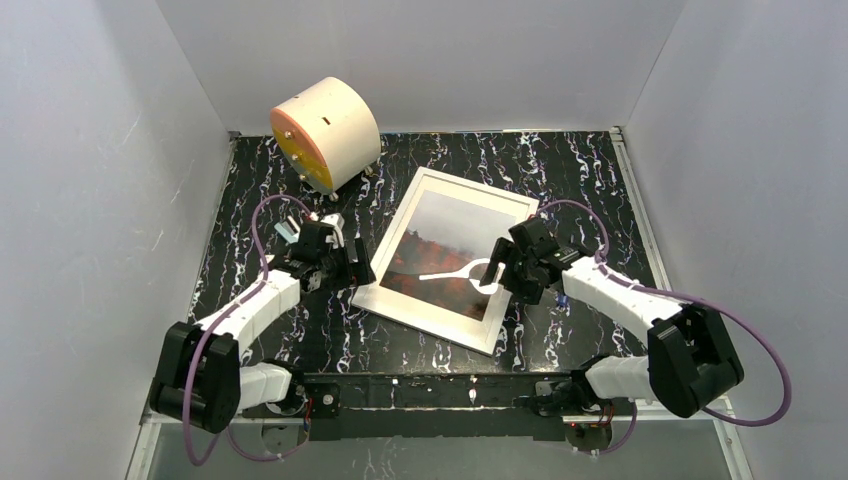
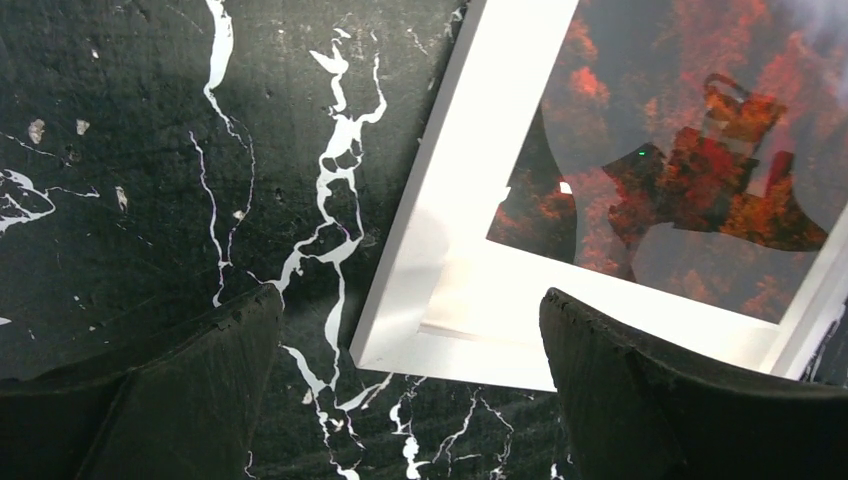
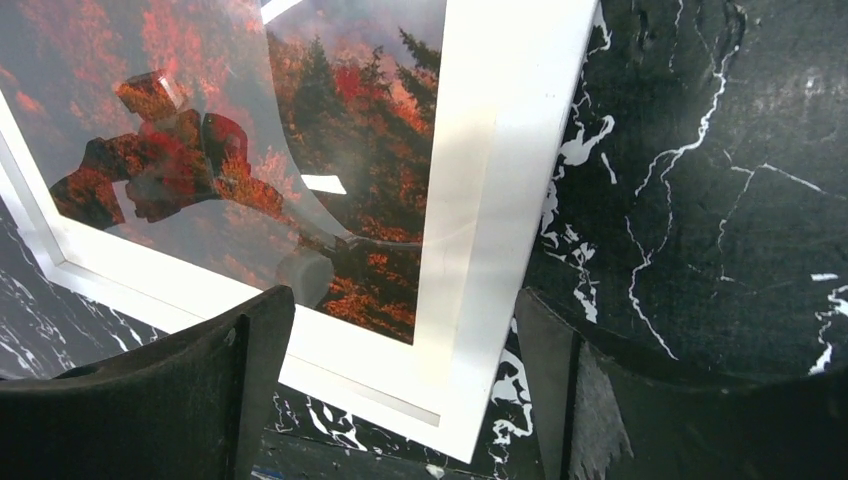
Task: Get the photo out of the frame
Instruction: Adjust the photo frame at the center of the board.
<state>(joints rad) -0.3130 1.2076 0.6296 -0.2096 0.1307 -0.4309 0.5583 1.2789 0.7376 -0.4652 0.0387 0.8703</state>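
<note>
Right gripper (image 1: 493, 273): jaws wide apart, gripping nothing, straddling the right rail of the frame (image 1: 425, 318) near its near-right corner; the rail touches neither finger.
Left gripper (image 2: 410, 298): fully spread, empty, over the frame's near-left corner, one finger above bare table (image 1: 560, 180).
Frame: flat, face up, skewed, mid-table.
Photo (image 1: 440, 250): inside the frame under reflective glazing, red trees toward the arms, grey mist at the far end.
Cream cylinder (image 1: 330, 125): far-left corner.

Both arms stretch forward, elbows out, wrists turned inward; the left gripper (image 1: 352, 266) hangs with jaws spread wide; the right gripper (image 1: 497, 272) likewise has jaws well apart.
</note>
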